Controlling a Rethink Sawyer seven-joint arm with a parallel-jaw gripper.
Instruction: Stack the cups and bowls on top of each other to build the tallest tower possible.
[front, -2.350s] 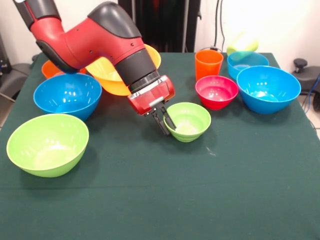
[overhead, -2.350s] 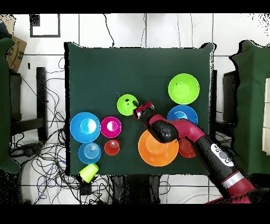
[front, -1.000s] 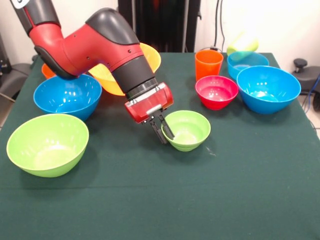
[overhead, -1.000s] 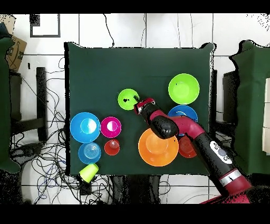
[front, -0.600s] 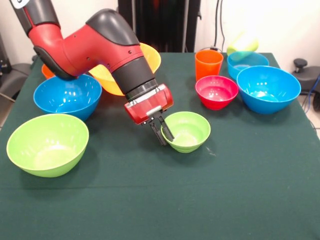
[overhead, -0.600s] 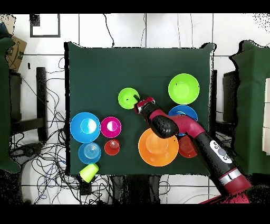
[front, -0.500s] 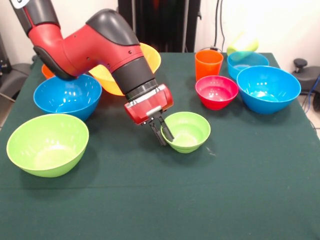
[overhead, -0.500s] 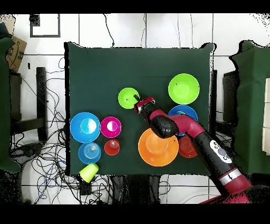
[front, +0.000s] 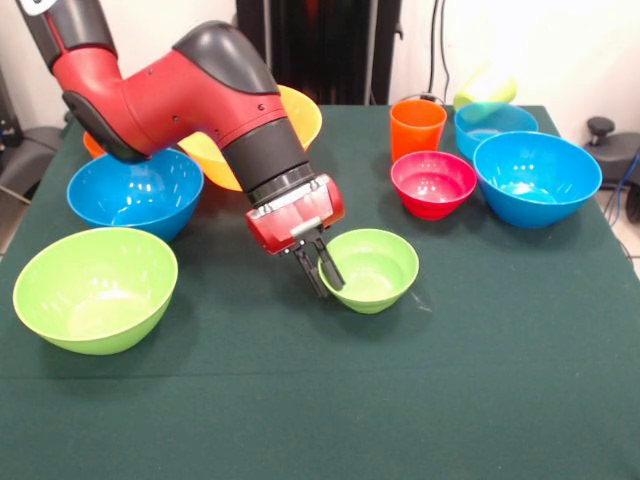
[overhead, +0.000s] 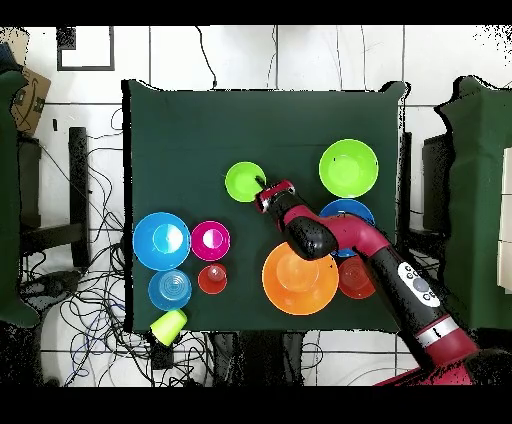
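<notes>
A dark green cloth covers the table (front: 470, 400), with a pale wall and cables behind it. Over the cloth's middle, the gripper (front: 320, 270) has its two thin black fingers pinched on the rim of the small green bowl (front: 372, 268), one finger inside the wall and one outside, on the side nearest the large lime bowl (front: 95, 288). The small bowl looks slightly tipped, though whether it is clear of the cloth cannot be told.

Moving outward, a blue bowl (front: 133, 192) and a big yellow-orange bowl (front: 240, 150) sit behind the arm. On the other side stand the red-pink bowl (front: 433, 183), the orange cup (front: 417, 127), another large blue bowl (front: 537, 177) and a smaller blue bowl (front: 494, 125), with the yellow-green cup (front: 485, 92) lying at the far corner. Nothing is stacked yet.

The bowls appear to be light, stiff, glossy plastic, probably slippery. A rim pinch is likely the only workable hold, and a bowl held this way may swing or slip.
</notes>
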